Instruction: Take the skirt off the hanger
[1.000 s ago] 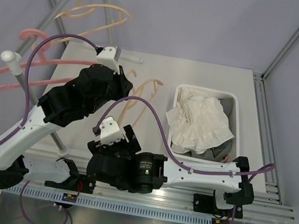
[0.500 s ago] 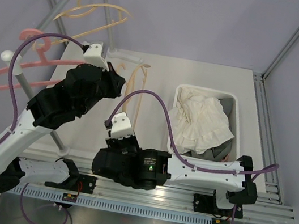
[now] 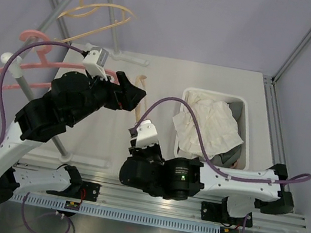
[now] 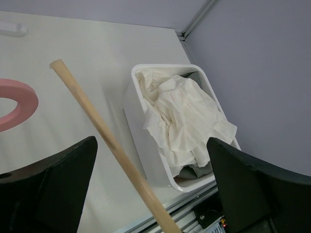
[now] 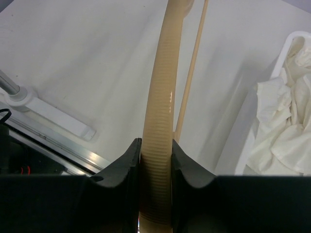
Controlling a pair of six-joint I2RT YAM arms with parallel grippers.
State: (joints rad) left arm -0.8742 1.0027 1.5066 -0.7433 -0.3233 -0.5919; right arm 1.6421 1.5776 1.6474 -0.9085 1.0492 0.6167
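The white counter is carrying a bin, sitting to the right of the right pincer, and a small white strip lying beyond the left pincer.

My right gripper has pulled back rightward, and the hanger clamped between its jaws now stretches straight ahead. My left gripper has swung over, jaws spread astride the hanger.

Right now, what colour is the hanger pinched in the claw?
The hanger is beige; right wrist view shows it best.
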